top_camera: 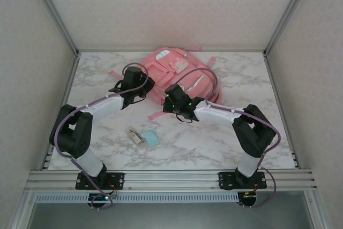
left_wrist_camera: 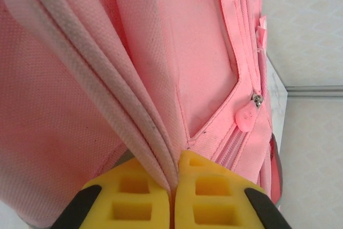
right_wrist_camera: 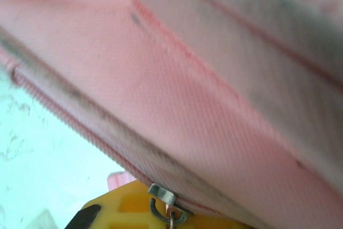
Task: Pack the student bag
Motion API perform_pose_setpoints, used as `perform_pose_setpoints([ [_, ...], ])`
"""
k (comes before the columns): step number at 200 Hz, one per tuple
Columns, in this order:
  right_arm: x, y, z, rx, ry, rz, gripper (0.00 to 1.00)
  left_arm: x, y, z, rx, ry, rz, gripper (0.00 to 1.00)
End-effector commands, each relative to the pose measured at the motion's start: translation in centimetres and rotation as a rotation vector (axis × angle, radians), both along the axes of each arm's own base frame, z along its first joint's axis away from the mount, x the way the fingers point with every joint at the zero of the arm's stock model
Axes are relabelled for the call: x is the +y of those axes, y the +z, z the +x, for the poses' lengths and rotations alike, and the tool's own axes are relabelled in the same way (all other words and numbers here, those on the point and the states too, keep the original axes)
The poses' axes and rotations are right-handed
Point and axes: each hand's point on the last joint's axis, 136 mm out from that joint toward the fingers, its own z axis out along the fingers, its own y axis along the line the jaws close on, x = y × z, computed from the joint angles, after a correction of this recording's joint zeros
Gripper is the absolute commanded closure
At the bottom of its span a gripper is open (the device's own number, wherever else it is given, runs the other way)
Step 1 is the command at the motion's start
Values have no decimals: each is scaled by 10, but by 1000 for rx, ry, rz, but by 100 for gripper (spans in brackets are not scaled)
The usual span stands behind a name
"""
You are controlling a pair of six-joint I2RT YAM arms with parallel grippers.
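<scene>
Top view: student bag (top_camera: 174, 73) upper centre, both arms at its near edge.
Left wrist: left gripper (left_wrist_camera: 172, 189) pinching bag fabric fold, frame bottom.
Right wrist: right gripper (right_wrist_camera: 161, 213) pressed together, seemingly on zip pull (right_wrist_camera: 166, 199); blurred.
Risk: pull slips, zip jams on fabric.

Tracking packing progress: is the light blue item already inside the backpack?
No, the light blue item lies on the marble table, in front of the pink backpack.
</scene>
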Motion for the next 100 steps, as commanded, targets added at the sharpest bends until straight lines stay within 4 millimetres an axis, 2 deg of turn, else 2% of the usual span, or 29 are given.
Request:
perform_pose_setpoints([
  [1, -58, -32, -30, 129, 33, -216, 100, 29, 31, 35, -116, 60, 58, 100],
  [44, -114, -44, -60, 192, 65, -424, 100, 34, 28, 59, -117, 66, 75, 100],
  [77, -146, -40, -63, 169, 94, -595, 100, 33, 32, 77, -128, 31, 93, 100],
  [100, -153, -31, -57, 147, 107, -661, 100, 28, 31, 94, -100, -37, 110, 100],
])
